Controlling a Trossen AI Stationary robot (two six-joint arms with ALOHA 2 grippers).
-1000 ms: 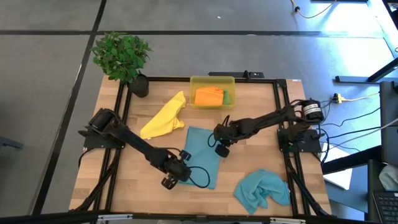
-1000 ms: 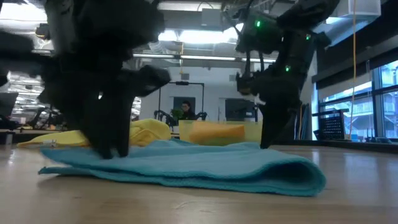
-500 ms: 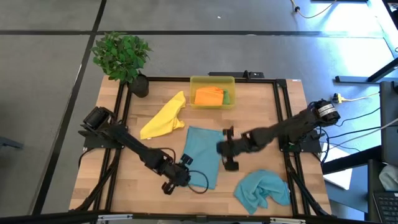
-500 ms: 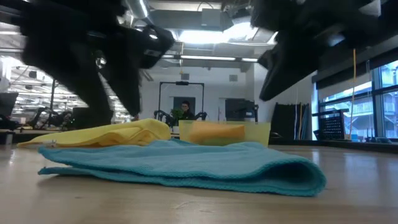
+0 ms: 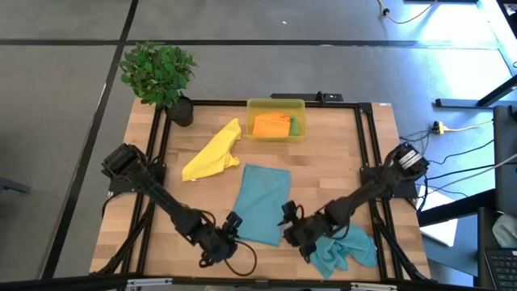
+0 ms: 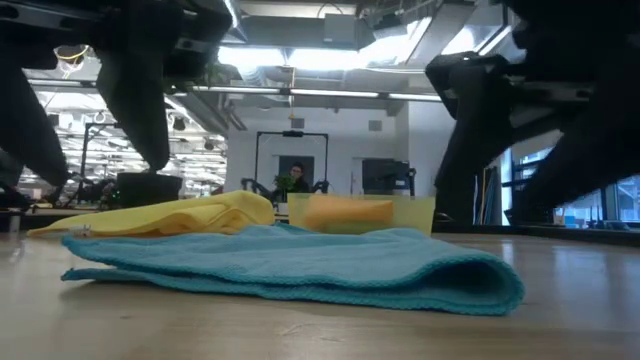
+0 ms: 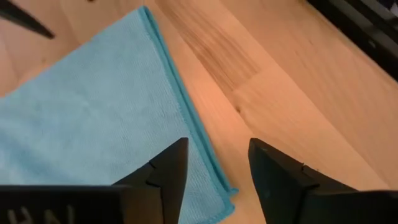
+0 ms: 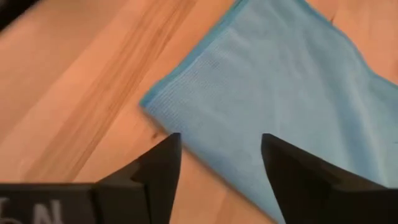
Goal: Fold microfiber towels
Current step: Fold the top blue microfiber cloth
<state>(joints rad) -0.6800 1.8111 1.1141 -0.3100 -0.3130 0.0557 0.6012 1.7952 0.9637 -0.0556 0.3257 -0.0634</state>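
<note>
Hands are both released, holding nothing. Left hand point(image 5: 229, 229) and right hand point(image 5: 289, 224) flank the near end of the folded teal towel point(image 5: 263, 201) lying flat on the desk point(image 5: 339, 153).

Bare table point(image 5: 323, 174) lies right of the folded teal towel point(image 5: 262, 202), while the crumpled teal towel point(image 5: 347, 249) and 2 arms crowd the near edge.

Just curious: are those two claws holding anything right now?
No. Both the left gripper and right gripper have open jaws, empty, above the folded teal towel.
</note>
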